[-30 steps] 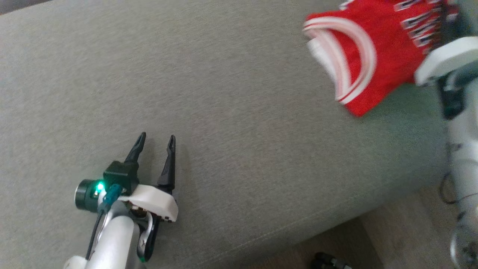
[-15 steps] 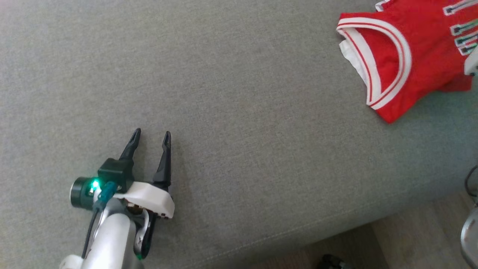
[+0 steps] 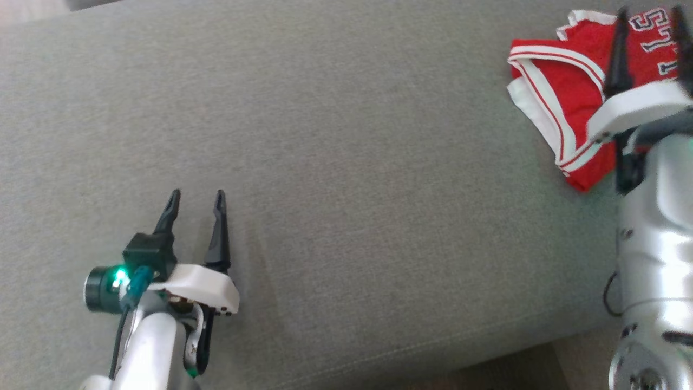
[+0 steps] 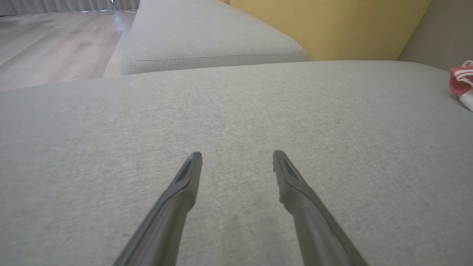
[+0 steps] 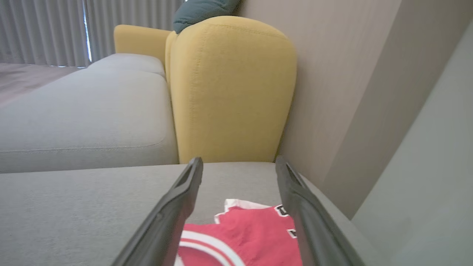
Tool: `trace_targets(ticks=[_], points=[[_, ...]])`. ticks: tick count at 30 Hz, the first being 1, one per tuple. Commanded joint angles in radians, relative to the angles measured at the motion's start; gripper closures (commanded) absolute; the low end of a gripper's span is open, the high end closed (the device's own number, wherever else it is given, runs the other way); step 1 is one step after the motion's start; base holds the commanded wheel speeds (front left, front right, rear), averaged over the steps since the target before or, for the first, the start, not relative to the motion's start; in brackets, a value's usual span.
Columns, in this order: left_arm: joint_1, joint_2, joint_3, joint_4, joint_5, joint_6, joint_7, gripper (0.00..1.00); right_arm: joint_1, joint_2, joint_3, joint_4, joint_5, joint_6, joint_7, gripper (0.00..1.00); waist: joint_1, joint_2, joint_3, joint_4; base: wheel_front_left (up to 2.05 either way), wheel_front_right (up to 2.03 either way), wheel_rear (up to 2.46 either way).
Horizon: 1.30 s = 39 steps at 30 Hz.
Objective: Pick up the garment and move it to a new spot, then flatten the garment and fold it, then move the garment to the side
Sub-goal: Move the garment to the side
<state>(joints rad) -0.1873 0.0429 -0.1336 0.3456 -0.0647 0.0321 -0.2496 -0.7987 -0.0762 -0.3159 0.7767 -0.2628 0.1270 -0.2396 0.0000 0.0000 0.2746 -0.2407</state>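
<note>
The red jersey (image 3: 574, 92) is lying in a compact, folded bundle at the upper right of the head view, on the grey sofa seat (image 3: 352, 135) close to its right end. It is reading as thin, light sports knit: limp, probably a little slick, and likely to sag and fall open if only its top layer is being lifted. The white-trimmed edge looks like the firmest part. The safest hold is probably a pinch there through all the layers, or at the folded edge nearest the bottom of the frame.

The right claw (image 3: 649, 16) is hovering directly over the bundle with its two fingers spread wide and gripping nothing. In the right wrist view, red cloth is showing between and below the fingers, with the yellow sofa arm (image 5: 229, 92) beyond. The left claw (image 3: 196, 196) is resting low over bare seat at the lower left, equally wide open and empty, well apart from the jersey.

Against the earlier frames, the right claw is now standing open above the jersey, where a second ago it was at the cloth while the jersey was blurring with motion. The jersey is now lying sharp and still. The whole picture is also sitting differently, so the head camera is turning.
</note>
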Motion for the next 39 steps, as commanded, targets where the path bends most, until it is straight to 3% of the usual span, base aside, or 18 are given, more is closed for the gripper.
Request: trace_targets(ticks=[1,19,39], points=[[-0.008,0.008,0.039,-0.036,-0.007,0.009,-0.012,0.00,-0.004,0.007,0.030,-0.037,0.008,0.004,-0.013,0.00,0.0000,0.0000,-0.014,0.018,0.00,0.00,0.00],[0.035,0.007,0.081,-0.030,-0.061,0.069,-0.012,0.00,0.292,0.026,0.323,-0.130,0.312,0.004,-0.022,0.00,0.0000,0.0000,-0.109,0.199,0.00,0.00,0.00],[0.094,0.007,0.112,-0.020,-0.076,0.069,-0.012,0.00,0.445,0.026,0.387,-0.178,0.413,0.004,-0.022,0.00,0.0000,0.0000,-0.209,0.206,0.00,0.00,0.00]])
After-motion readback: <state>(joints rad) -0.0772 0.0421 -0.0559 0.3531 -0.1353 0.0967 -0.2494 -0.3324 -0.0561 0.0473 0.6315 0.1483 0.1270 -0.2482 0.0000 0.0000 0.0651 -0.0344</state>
